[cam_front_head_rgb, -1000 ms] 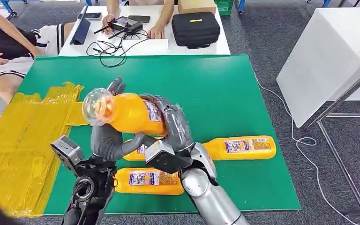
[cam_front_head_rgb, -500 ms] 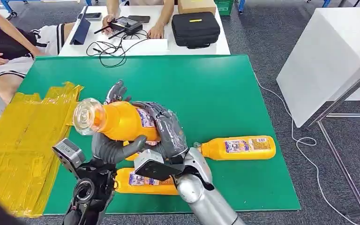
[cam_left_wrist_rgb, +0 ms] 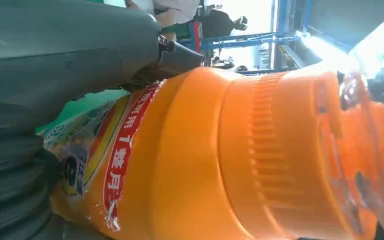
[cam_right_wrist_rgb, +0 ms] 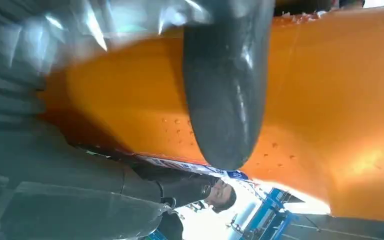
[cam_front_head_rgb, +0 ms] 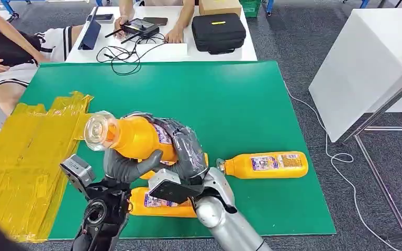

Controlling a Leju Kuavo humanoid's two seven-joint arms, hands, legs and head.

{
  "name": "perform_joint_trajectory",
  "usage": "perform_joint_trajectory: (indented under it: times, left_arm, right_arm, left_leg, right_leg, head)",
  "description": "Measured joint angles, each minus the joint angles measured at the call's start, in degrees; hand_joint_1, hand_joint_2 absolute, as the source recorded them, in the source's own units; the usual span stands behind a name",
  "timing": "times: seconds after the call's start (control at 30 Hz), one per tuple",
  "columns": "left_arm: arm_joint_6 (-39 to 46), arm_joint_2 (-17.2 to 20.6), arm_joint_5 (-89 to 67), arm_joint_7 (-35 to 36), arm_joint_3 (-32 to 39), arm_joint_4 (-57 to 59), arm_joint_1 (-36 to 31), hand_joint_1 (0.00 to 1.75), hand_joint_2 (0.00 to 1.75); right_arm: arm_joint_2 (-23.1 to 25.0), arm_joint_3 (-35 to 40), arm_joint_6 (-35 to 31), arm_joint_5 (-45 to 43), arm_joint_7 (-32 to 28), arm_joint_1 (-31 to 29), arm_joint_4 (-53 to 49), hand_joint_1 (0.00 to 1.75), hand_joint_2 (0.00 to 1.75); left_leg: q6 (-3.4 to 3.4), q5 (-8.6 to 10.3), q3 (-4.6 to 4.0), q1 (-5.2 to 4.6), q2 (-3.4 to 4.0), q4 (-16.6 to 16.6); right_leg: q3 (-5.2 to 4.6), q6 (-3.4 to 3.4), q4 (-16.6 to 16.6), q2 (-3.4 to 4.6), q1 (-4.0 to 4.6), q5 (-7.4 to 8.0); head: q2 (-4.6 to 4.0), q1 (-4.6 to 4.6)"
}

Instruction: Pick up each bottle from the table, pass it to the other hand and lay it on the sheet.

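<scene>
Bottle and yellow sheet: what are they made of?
Bottle: likely glossy orange plastic, judging by the moulded ribs, clear cap and printed label. Sheet: probably thin plastic film; it looks shiny and crinkled.

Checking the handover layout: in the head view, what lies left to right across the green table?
Yellow sheet → held bottle, gripped by left hand and right hand → bottle lying on the table.

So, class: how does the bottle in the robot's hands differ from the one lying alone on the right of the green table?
The held bottle is lifted and gripped by both hands; the lone bottle lies untouched on the green table. Their caps point left. Both are orange with labels.
</scene>
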Motion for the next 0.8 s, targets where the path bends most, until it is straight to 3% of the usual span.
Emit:
perform_joint_trajectory:
  times: [0.03, 0.07, 0.4, 0.63, 0.8]
  left_arm:
    - [0.0, 0.0, 0.1, -0.1, 0.0, 0.1, 0.0, 1.75, 1.75]
    - [0.0, 0.0, 0.1, -0.1, 0.0, 0.2, -0.1, 1.75, 1.75]
    - [0.3, 0.2, 1.2, -0.2, -0.2, 1.2, -1.5, 1.75, 1.75]
    - [3.5, 1.2, 1.5, -1.3, 2.6, 0.6, -0.6, 1.75, 1.75]
    - [19.6, 1.6, -13.5, -1.2, 5.0, -0.8, 0.7, 1.75, 1.75]
  right_arm:
    - [0.0, 0.0, -0.2, 0.0, 0.0, 0.0, 0.1, 0.98, 1.75]
    - [0.0, 0.0, -0.3, 0.0, 0.0, 0.0, 0.2, 0.00, 1.75]
    - [-1.2, -0.4, -2.5, -1.1, 0.6, -0.3, -1.3, 0.00, 1.75]
    - [-6.1, -4.8, -7.7, 1.9, 2.3, 4.0, -11.1, 0.00, 1.75]
    - [-8.8, -9.4, -8.7, 3.1, 2.0, 8.6, -19.0, 0.00, 1.75]
  left_leg:
    - [0.00, 0.00, 0.00, 0.00, 0.00, 0.0]
    - [0.00, 0.00, 0.00, 0.00, 0.00, 0.0]
    - [0.00, 0.00, 0.02, 0.00, 0.00, 0.0]
    - [0.00, -0.01, -0.02, -0.02, -0.02, 0.0]
    - [0.00, -0.02, -0.03, -0.01, -0.03, 0.0]
  right_leg:
    - [0.00, 0.00, 0.0, 0.00, 0.00, 0.00]
    - [0.00, 0.00, 0.0, 0.00, 0.00, 0.00]
    - [0.00, 0.00, 0.0, 0.00, 0.00, 0.00]
    - [-0.01, 0.00, 0.0, 0.00, -0.01, 0.00]
    - [-0.01, 0.01, 0.0, -0.01, -0.01, 0.00]
  head:
    - [0.00, 0.00]
    - [0.00, 0.00]
    - [0.00, 0.00]
    - [0.00, 0.02]
    - [0.00, 0.02]
